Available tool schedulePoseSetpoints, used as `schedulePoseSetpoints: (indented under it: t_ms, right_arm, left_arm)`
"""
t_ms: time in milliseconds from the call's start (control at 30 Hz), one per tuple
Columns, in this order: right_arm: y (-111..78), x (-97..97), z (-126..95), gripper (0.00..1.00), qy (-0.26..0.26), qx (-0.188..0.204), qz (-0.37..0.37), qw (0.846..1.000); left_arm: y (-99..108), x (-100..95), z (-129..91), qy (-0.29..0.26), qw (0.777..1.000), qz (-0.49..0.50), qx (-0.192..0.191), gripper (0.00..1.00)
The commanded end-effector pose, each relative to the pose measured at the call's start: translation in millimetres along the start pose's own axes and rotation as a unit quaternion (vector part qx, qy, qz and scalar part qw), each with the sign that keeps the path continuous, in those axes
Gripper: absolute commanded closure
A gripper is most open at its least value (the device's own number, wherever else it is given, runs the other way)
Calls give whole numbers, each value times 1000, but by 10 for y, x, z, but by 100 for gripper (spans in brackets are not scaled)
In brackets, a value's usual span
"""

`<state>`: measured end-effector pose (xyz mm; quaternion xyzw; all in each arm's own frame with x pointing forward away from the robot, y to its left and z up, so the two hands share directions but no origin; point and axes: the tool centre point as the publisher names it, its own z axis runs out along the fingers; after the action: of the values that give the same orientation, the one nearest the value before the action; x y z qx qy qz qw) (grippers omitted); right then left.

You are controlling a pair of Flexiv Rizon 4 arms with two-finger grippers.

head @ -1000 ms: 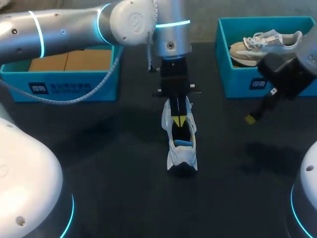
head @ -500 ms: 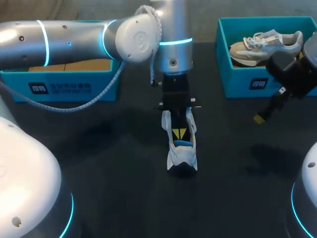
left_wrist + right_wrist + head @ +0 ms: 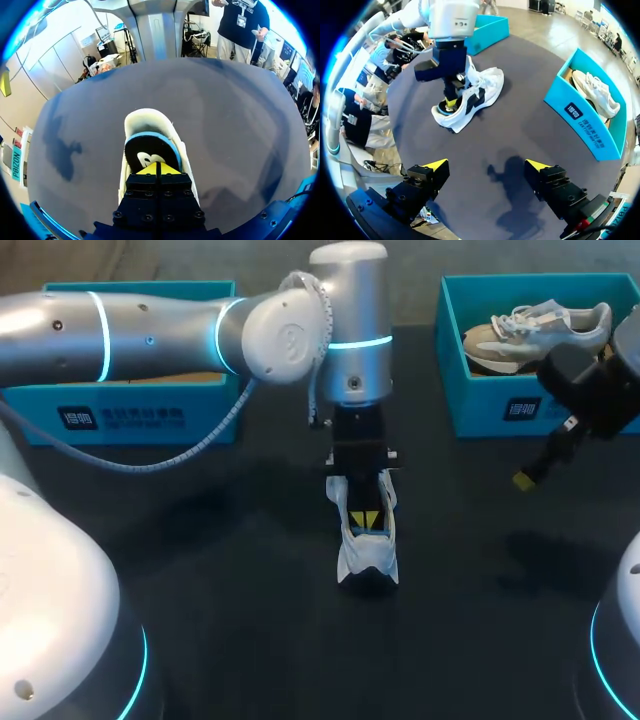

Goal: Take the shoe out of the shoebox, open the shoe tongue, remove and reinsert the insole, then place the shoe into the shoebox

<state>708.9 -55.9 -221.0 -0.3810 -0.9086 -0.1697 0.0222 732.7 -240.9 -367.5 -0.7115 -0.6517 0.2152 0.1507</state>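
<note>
A white shoe (image 3: 367, 552) stands on the dark table mid-scene, also in the right wrist view (image 3: 482, 92). My left gripper (image 3: 363, 518) is shut, its yellow tips down inside the shoe's opening, resting on the black, blue-edged insole (image 3: 147, 151). In the left wrist view the shut tips (image 3: 156, 169) lie on the insole, with the shoe's white heel wall (image 3: 149, 118) ahead. My right gripper (image 3: 487, 165) hangs open and empty over bare table at the right, with one yellow tip (image 3: 524, 479) showing in the head view.
A blue shoebox (image 3: 480, 405) at the back right holds a second, grey-white shoe (image 3: 535, 328). Another blue box (image 3: 130, 410) stands at the back left, partly behind my left arm.
My left gripper has pushed further down into the shoe towards its near end. The right gripper drew a little to the right and then stayed still.
</note>
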Motion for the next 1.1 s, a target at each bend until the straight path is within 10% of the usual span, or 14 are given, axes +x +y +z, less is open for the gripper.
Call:
schedulePoseSetpoints:
  t_ms: [33,1100]
  right_arm:
    - [0,3,7,0,-1,0,1,1000]
    - [0,3,7,0,-1,0,1,1000]
  left_arm:
    - [51,-23,124,1,1000,-2,2,100]
    - [-168,-51,203,-8,1000,20,8,100]
